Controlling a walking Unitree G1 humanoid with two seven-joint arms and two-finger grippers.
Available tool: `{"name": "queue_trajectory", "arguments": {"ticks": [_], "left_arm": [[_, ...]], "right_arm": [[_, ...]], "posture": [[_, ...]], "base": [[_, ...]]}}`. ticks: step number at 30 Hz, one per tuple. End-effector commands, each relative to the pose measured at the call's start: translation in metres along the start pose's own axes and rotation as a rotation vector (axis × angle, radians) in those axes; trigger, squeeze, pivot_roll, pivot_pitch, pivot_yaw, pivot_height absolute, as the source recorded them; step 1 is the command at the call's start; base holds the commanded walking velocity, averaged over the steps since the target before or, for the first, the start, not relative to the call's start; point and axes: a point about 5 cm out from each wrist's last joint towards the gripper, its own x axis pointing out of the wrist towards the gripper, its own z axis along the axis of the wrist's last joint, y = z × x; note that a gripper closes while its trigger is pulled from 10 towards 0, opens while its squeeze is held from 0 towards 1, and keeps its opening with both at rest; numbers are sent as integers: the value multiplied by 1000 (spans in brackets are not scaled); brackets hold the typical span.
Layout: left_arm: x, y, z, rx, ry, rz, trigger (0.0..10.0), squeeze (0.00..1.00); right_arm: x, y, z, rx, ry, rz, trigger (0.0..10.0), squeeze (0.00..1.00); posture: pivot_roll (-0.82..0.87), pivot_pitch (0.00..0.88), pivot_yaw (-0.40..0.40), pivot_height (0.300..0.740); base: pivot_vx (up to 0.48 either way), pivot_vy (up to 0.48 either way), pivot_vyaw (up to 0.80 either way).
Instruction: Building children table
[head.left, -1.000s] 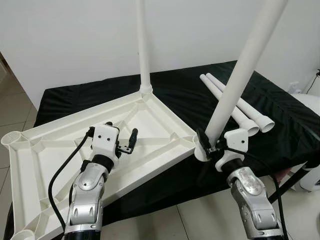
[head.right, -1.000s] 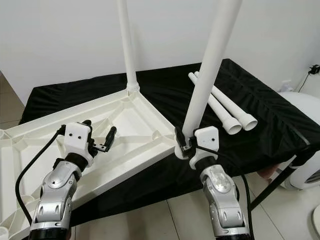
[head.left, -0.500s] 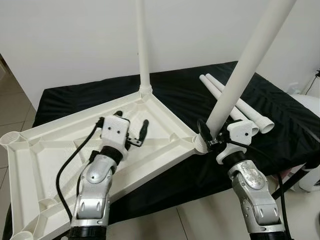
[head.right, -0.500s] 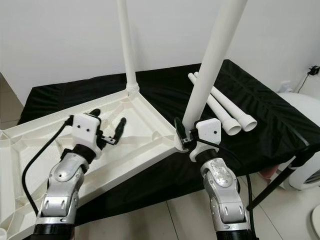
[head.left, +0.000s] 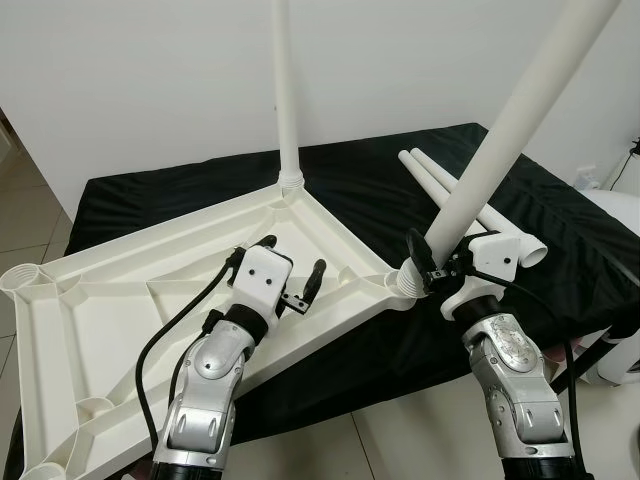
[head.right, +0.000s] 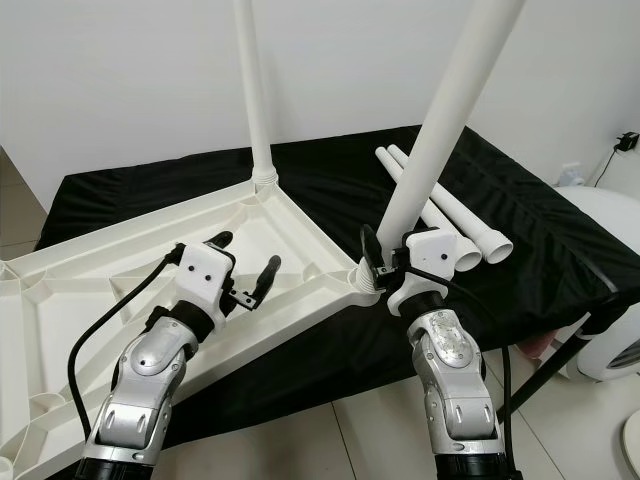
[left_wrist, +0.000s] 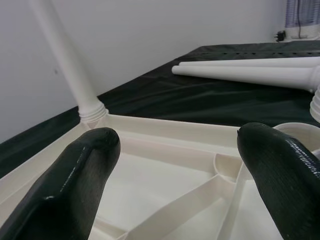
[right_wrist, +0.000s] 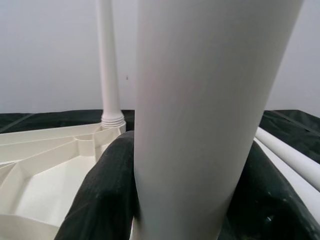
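A white plastic tabletop (head.left: 110, 330) lies upside down on the black-covered table, ribs upward. One white leg (head.left: 287, 90) stands upright in its far corner. My right gripper (head.left: 430, 265) is shut on a second leg (head.left: 510, 120). This leg leans to the right, with its lower end at the near right corner socket (head.left: 405, 284). In the right wrist view the held leg (right_wrist: 200, 100) sits between the black fingers (right_wrist: 107, 190). My left gripper (head.left: 292, 253) hovers open over the tabletop's underside, holding nothing. Two loose legs (head.right: 470, 225) lie on the cloth.
The black cloth table (head.left: 380, 190) stands against a white wall. The tabletop's near left part overhangs the table's front edge, above tiled floor. A white appliance (head.right: 610, 290) and a black frame strut (head.right: 540, 385) stand at the right.
My left gripper has travelled right across the tabletop's underside, staying open. My right gripper has risen a little, still holding the leg, which now leans further right.
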Motion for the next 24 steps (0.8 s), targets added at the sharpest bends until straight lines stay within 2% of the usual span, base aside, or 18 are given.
{"name": "queue_trajectory", "arguments": {"ticks": [1,4,7,10,12,14,17,24], "left_arm": [[4,-10,-4,-33,31,-25,10000,0],[6,-13,-6,-25,52,-54,10000,0],[12,-27,-8,4,81,-158,10000,0],[12,-32,-8,9,89,-196,10000,0],[13,-45,-10,-2,114,-281,10000,0],[13,-45,-10,-2,114,-281,10000,0],[12,-57,-10,8,138,-366,10000,0],[7,-69,-15,36,176,-496,10000,0]], "right_arm": [[0,-5,-1,15,4,-28,10000,0],[-1,-9,-2,17,7,-48,10000,0],[-3,-19,-3,18,11,-104,10000,0],[-3,-20,-4,18,11,-114,10000,0],[-5,-22,-4,19,12,-128,10000,0],[-5,-22,-4,19,12,-128,10000,0],[-6,-25,-5,19,14,-141,10000,0],[-7,-27,-5,12,13,-151,10000,0]], "posture": [[-98,29,51,740],[-101,36,58,740],[-103,40,60,740],[-106,39,64,740],[-108,39,67,740],[-108,39,67,740],[-114,36,73,740],[-120,29,81,740]], "base": [[0,0,0],[0,0,0],[0,0,0],[0,0,0],[0,0,0],[0,0,0],[0,0,0],[0,0,0]]}}
